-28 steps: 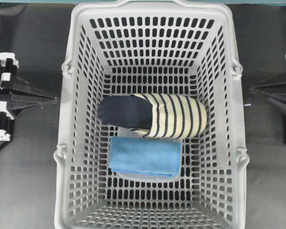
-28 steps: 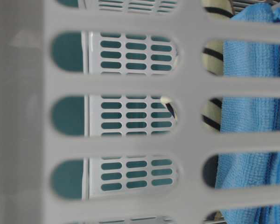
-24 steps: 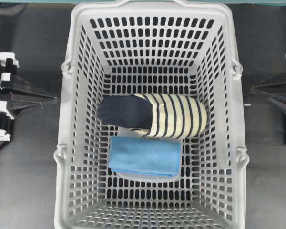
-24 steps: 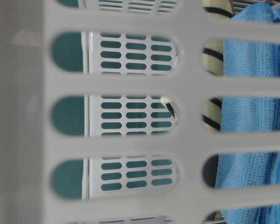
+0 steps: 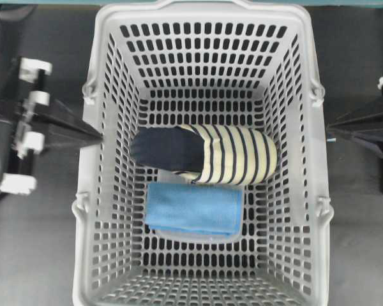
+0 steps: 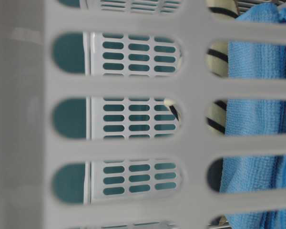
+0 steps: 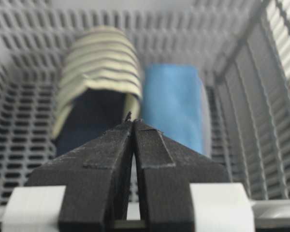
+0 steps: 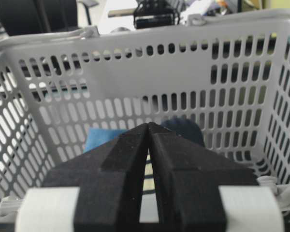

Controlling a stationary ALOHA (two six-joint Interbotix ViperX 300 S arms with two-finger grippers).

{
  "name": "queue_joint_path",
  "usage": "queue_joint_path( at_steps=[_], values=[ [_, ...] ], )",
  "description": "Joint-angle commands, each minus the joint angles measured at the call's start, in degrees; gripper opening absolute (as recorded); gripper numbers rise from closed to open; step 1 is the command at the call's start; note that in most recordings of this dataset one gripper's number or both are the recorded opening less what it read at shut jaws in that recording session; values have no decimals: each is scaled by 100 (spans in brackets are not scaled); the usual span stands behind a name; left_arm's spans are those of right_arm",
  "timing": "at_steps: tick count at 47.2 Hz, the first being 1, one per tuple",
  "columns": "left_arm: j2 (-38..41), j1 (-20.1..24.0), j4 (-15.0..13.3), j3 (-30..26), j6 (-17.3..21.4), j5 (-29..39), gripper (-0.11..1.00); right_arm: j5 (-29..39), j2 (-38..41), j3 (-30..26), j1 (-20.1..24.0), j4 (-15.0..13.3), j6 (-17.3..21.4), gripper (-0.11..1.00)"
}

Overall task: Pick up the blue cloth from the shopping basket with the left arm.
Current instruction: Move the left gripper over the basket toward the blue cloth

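Left arm swings in toward the basket

The left end effector (image 5: 97,135), pressed closed and empty, has reached the light-grey slotted plastic shopping basket's (image 5: 89,166) rim; the folded light-blue microfibre cloth (image 5: 193,209) lies untouched on its floor.

1. The slipper (image 5: 204,154) and the blue cloth (image 5: 193,209) are held in the shopping basket (image 5: 319,159), mid-floor.
2. The cloth is laid just beside the slipper, toward the basket's near wall.
3. The basket is flanked by the left gripper (image 5: 97,135) and the right gripper (image 5: 330,129).
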Motion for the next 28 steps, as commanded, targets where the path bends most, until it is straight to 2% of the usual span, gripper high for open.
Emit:
queue_joint_path(
  at_steps=[1, 4, 7, 16, 19, 25, 28],
  values=[
    [501, -114, 26, -729, 0, 677, 0, 114, 35, -149, 9, 18, 9, 1],
    [826, -158, 26, -1037, 9, 1055, 0, 246, 35, -149, 9, 9, 0, 4],
    [1125, -193, 26, -1336, 9, 1397, 0, 325, 26, -158, 9, 9, 0, 16],
    [1934, -299, 26, -2101, 9, 2109, 0, 325, 18, -149, 9, 0, 0, 66],
    [2206, -352, 26, -2382, 9, 2276, 0, 343, 18, -158, 0, 0, -9, 78],
    [2663, -413, 26, -2813, 18, 2531, 1, 316, 18, -149, -26, 0, -18, 77],
    [2892, -413, 26, -3041, -18, 2689, 7, 308, 18, -149, -44, 0, -9, 76]
  ],
)
